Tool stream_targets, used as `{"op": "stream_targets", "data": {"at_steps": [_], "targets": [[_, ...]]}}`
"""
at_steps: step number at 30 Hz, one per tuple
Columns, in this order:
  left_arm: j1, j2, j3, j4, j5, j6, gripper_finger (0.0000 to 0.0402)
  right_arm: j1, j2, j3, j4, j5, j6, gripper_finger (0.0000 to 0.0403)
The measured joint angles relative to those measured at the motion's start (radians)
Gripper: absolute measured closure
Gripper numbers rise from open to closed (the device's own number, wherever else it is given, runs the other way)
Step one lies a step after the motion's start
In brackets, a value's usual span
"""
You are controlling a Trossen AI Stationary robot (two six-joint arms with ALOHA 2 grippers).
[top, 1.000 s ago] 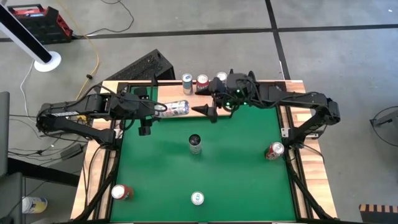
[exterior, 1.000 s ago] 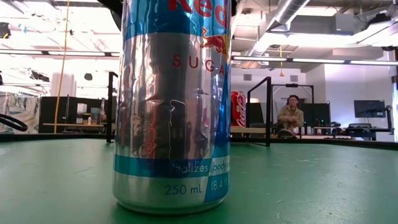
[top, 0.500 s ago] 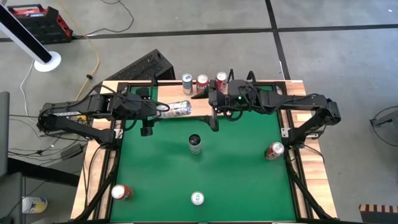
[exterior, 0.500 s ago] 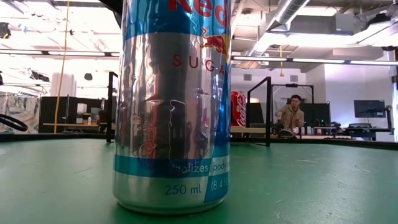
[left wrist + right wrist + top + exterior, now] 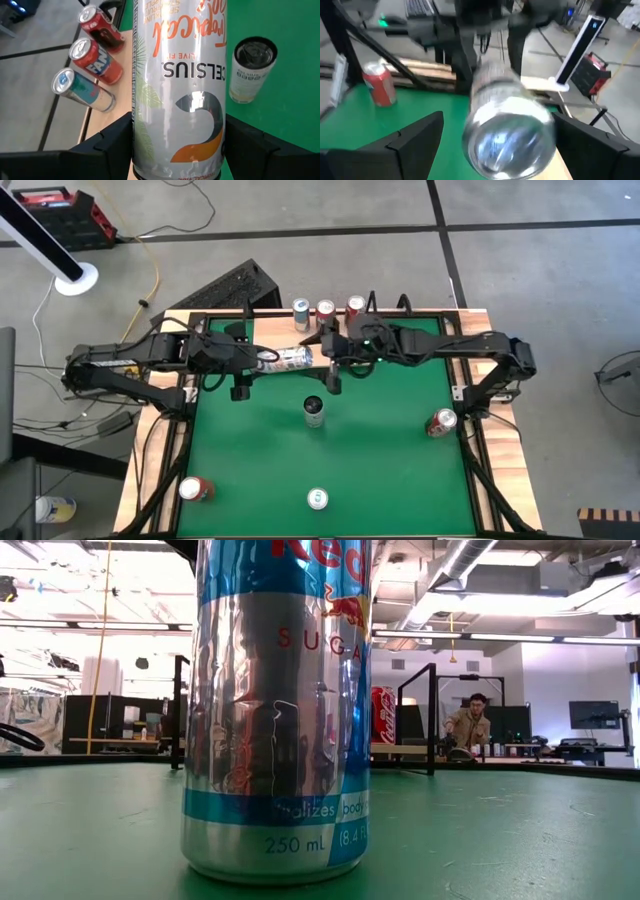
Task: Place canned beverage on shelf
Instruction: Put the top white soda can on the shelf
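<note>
Reaching leftward since a second ago, the right gripper has come up to the free end of the Celsius can, which the left gripper holds lying sideways above the shelf at the bench's far edge. For a clean handover, the receiving jaws should centre on the can before the left lets go. Left jaws clamp the can's sides; right jaws stand wide open, holding nothing.

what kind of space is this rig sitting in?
Probably a robotics lab or workshop: bare concrete floor with loose cables around the table, exposed ceiling ducts, and a person seated at a desk beside a monitor.
</note>
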Motion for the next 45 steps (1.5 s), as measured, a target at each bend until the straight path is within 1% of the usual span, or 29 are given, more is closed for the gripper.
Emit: {"op": "stream_targets", "data": {"at_steps": [2,4,9,16,20,27,35,45], "targets": [[0.0,0.0,0.0,-0.006,-0.001,-0.003,0.0169,-0.005,0.014,-0.003,-0.016,0.0,0.0,0.0016],[0.0,0.0,0.0,0.002,-0.002,-0.006,0.0169,-0.006,0.03,-0.002,0.016,-0.001,-0.001,0.0016],[0.0,-0.001,0.0,0.002,0.0,-0.006,0.0169,-0.005,0.033,-0.002,0.022,0.0,0.0,0.0018],[0.0,-0.001,0.0,0.001,-0.001,-0.006,0.0169,-0.006,0.034,-0.002,0.035,0.003,0.035,0.0033],[0.0,-0.001,0.0,0.0,0.002,-0.005,0.0169,-0.004,0.034,-0.002,0.033,0.005,0.035,0.0056],[0.0,-0.001,0.0,-0.001,0.004,-0.006,0.0167,-0.004,0.034,-0.002,0.033,0.008,0.036,0.0116],[0.0,-0.001,0.0,-0.002,0.02,-0.029,0.0124,-0.003,0.034,-0.002,0.023,0.011,0.063,0.0118],[0.001,-0.003,0.002,0.003,0.022,-0.035,0.0118,-0.002,0.035,-0.004,-0.03,0.046,0.065,0.0118]]}}
